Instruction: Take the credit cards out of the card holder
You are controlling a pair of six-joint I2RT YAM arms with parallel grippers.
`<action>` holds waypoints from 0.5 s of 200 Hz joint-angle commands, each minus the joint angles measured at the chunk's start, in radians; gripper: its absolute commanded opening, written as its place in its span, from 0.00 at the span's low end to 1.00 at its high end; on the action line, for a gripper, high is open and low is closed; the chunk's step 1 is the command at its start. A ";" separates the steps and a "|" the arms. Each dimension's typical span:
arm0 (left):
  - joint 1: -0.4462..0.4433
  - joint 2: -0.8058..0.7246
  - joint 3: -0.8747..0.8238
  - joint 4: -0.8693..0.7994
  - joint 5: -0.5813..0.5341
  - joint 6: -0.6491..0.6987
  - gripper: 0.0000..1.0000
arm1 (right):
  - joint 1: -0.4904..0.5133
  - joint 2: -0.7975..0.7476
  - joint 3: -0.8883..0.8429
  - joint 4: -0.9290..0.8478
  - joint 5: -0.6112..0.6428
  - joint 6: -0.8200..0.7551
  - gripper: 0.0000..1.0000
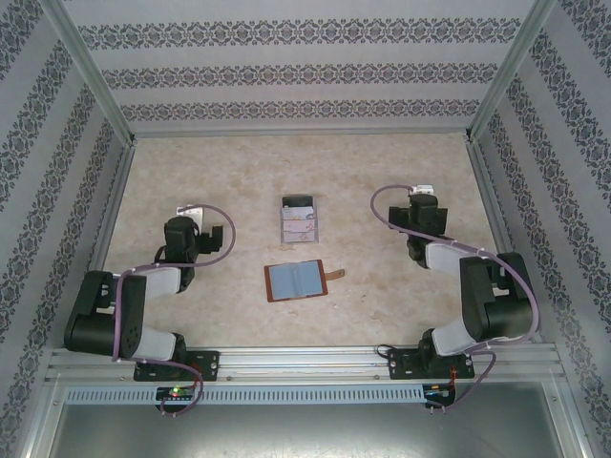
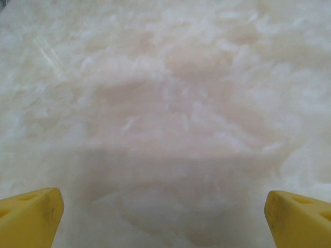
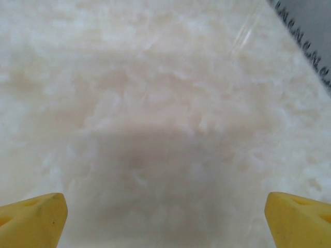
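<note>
At table (image 1: 401, 172) centre, card holder (image 1: 295, 281) lying open, credit cards (image 1: 300, 227) racked behind

You've got the card holder (image 1: 298, 281) on the table (image 1: 382, 162) at frame centre. The rack (image 1: 298, 204) sits just above it, apart, credit cards (image 1: 298, 227) in it. Left gripper (image 1: 195, 212) mid-left, right gripper (image 1: 423, 195) mid-right, both well apart from those.

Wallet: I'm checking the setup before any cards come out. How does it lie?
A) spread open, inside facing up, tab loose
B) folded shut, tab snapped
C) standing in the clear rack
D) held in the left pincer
A: in the top view the wallet lies spread open on the table, grey-blue inside up, its tab sticking out loose toward the right arm's side.
</note>
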 commanded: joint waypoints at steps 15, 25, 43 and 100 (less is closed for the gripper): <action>0.035 0.177 -0.046 0.467 0.067 -0.019 1.00 | -0.036 -0.027 -0.099 0.280 -0.153 -0.016 0.98; 0.038 0.154 -0.027 0.387 0.067 -0.025 1.00 | -0.046 -0.018 -0.124 0.339 -0.185 -0.012 0.98; 0.041 0.164 0.017 0.323 0.069 -0.027 1.00 | -0.050 0.025 -0.179 0.493 -0.207 -0.017 0.98; 0.043 0.160 0.021 0.303 0.052 -0.034 1.00 | -0.048 0.019 -0.170 0.461 -0.207 -0.023 0.98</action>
